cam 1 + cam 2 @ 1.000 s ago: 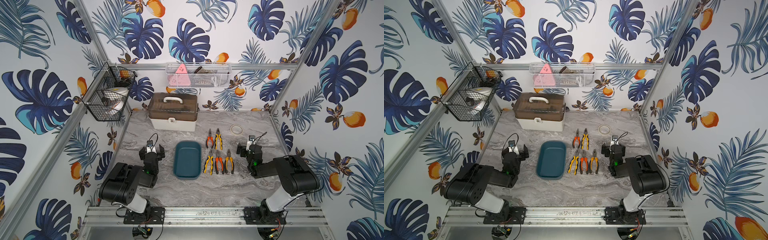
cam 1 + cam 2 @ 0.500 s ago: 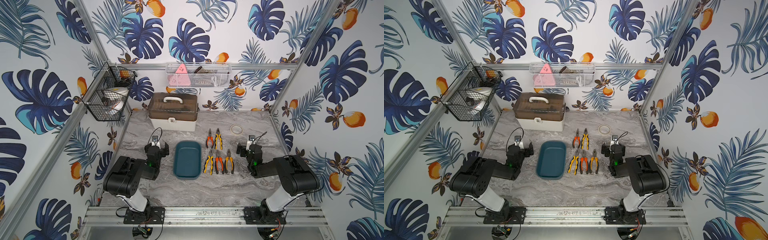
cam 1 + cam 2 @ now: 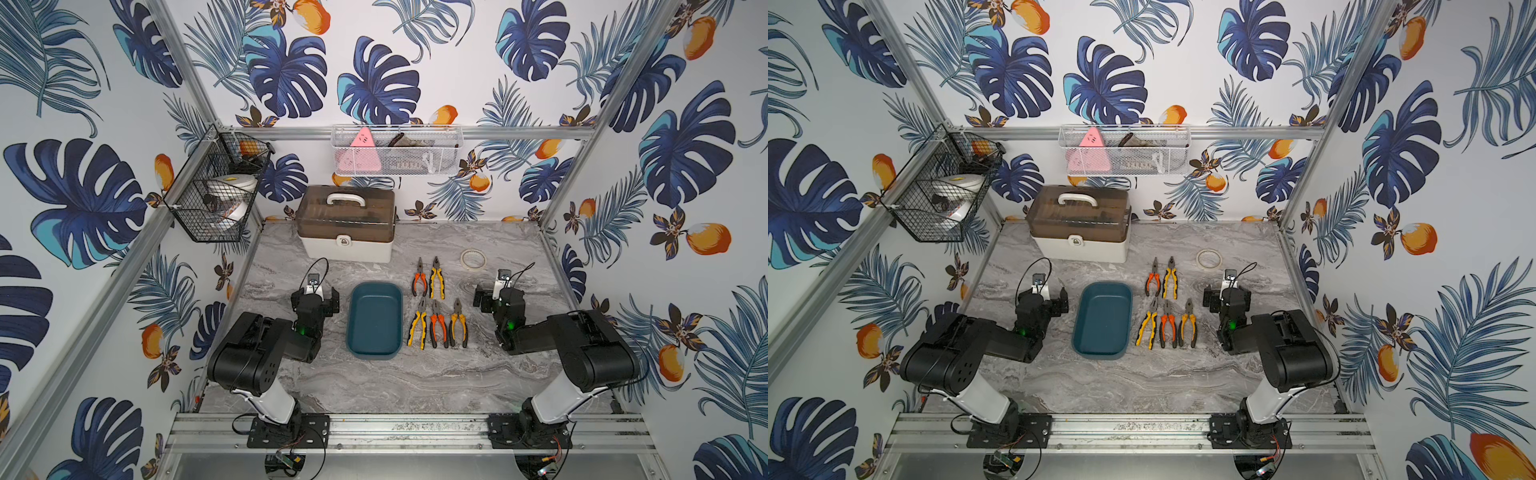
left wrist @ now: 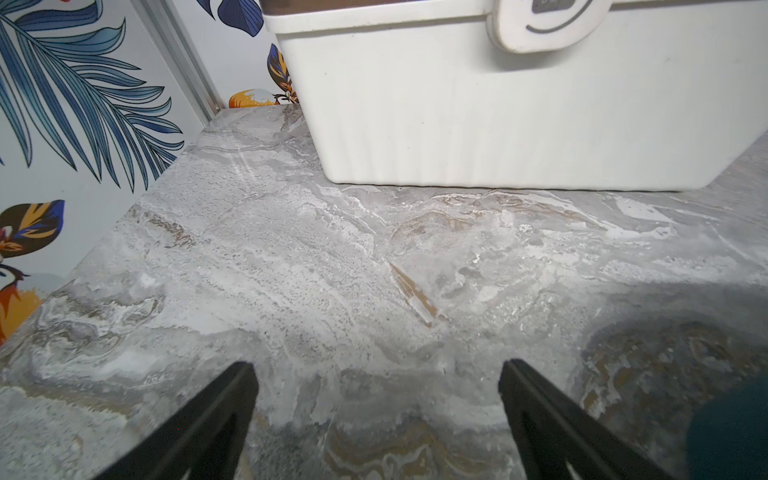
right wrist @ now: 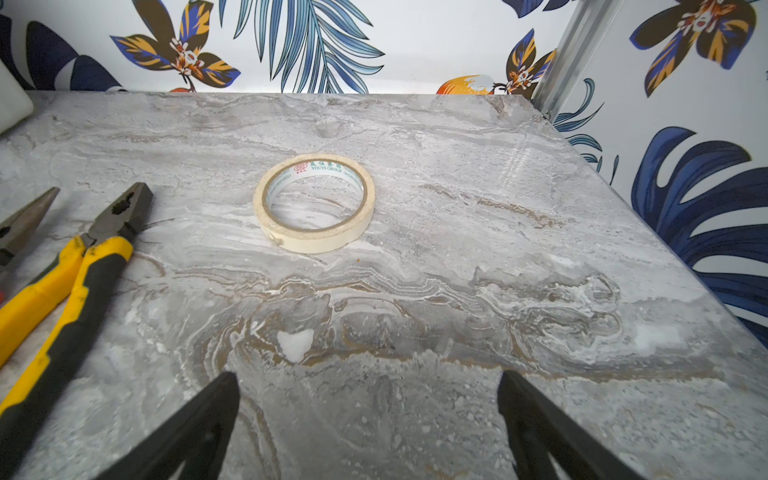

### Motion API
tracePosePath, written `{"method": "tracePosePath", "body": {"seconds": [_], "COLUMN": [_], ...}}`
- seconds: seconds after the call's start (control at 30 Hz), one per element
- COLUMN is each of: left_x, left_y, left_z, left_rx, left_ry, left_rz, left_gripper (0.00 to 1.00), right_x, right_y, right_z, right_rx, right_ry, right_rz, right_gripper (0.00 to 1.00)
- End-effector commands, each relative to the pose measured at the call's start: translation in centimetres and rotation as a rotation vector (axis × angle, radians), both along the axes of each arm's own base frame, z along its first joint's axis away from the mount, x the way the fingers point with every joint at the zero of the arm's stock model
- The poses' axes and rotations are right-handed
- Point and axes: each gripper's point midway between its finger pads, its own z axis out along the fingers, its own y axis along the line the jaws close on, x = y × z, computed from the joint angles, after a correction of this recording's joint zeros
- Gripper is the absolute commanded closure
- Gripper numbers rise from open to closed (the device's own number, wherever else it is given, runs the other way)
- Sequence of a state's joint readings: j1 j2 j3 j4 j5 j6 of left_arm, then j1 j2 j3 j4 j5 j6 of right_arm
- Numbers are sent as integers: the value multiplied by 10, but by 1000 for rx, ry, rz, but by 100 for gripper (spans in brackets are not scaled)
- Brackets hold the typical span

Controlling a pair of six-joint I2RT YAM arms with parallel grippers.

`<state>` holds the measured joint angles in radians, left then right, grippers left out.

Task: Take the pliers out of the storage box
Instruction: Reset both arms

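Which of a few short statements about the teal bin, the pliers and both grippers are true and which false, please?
1. The storage box is empty. True.
2. Five pliers lie on the table beside it. True.
3. The right gripper holds the tape roll. False: it is open and empty; the roll lies on the table apart from it.
4. The left gripper is shut. False: its jaws stand wide open.
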<state>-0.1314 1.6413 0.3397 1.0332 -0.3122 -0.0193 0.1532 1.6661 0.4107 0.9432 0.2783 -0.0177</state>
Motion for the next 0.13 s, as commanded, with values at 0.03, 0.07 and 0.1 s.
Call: {"method": "tracePosePath", "body": {"seconds": [0.03,0.07,0.1], "left_x": [2,2,2], "left_y": [1,1,1], "left_z": [7,7,7], "left_rx": [19,19,19], "left_ry": [-29,-28,-28], "left_rz": [3,2,2], "left_gripper": [1,1,1], "right_x": [0,1,1], "right_y": [1,0,1], "right_z": [1,2,2], "right_rx": [7,6,6], "right_ry": [-5,-9,-9], "right_rz": [7,4,6], "right_gripper": [0,0,0]}}
